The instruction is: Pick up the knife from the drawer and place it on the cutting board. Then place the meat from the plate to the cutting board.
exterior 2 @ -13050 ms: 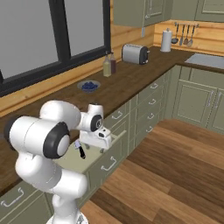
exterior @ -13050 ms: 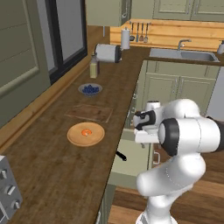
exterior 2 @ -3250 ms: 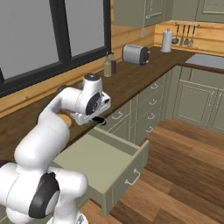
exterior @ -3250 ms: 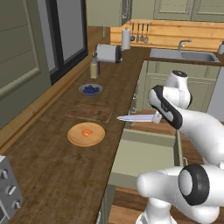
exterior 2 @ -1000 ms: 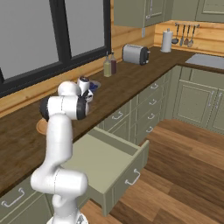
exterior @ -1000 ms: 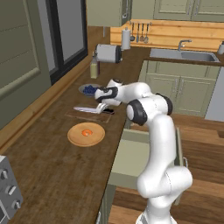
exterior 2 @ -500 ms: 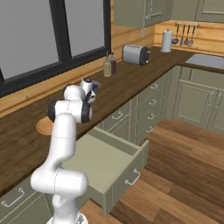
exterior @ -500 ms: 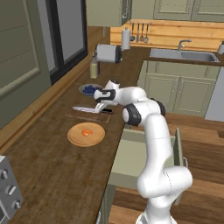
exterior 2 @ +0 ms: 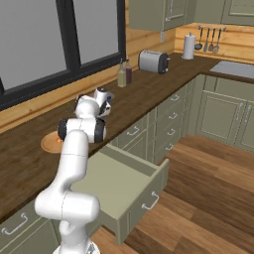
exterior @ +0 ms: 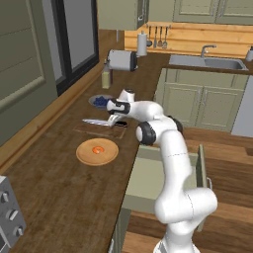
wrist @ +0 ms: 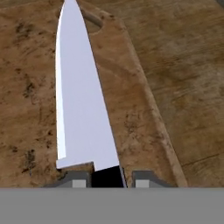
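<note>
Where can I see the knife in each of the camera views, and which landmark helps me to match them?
Left base view: the knife lies left of centre on the cutting board, beyond the plate.
Right base view: I cannot make the knife out behind the arm.
Hand view: the knife runs up the middle, over the cutting board.
Shared landmark: the cutting board.

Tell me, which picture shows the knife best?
The hand view: the knife lies big and close on the cutting board. The left base view shows it small under the hand. In the right base view I cannot make it out.
</note>
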Available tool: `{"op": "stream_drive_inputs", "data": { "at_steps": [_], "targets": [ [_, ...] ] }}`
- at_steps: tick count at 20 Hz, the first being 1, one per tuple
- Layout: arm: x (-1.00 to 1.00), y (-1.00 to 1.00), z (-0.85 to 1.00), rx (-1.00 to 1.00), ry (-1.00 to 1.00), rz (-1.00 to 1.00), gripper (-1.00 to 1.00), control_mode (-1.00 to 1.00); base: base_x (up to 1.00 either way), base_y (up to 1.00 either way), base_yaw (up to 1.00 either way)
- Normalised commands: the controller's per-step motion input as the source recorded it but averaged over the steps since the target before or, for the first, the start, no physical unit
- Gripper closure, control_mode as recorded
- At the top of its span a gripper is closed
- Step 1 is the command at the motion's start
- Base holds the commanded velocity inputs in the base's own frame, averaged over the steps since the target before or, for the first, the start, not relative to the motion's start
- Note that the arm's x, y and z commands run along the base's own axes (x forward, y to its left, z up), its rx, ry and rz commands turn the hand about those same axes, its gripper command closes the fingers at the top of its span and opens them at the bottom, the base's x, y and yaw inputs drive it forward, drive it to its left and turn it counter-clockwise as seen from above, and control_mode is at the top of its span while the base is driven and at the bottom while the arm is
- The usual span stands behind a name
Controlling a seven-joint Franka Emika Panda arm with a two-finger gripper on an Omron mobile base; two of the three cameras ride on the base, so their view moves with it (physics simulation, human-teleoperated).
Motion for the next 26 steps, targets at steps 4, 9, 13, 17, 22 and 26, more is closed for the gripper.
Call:
{"op": "stream_drive_inputs", "data": {
  "at_steps": [4,9,13,17,22,26],
  "targets": [
    [-0.76,0.00,-0.15,0.00,0.00,0.00,-1.00,-1.00,0.00,0.00,0.00],
    [-0.51,0.00,0.00,0.00,-0.07,0.00,-1.00,-1.00,0.00,0.00,0.00],
    [-0.36,-0.02,0.07,0.00,-0.16,0.00,-1.00,-1.00,0.00,0.00,0.00],
    [-0.95,-0.02,0.26,0.00,-0.25,0.00,-1.00,-1.00,0.00,0.00,0.00],
    [-0.83,-0.04,0.66,0.00,-0.14,-0.05,-1.00,-1.00,0.00,0.00,0.00],
    [-0.82,0.01,0.78,0.05,0.00,-0.05,-1.00,-1.00,0.00,0.00,0.00]
  ]
}}
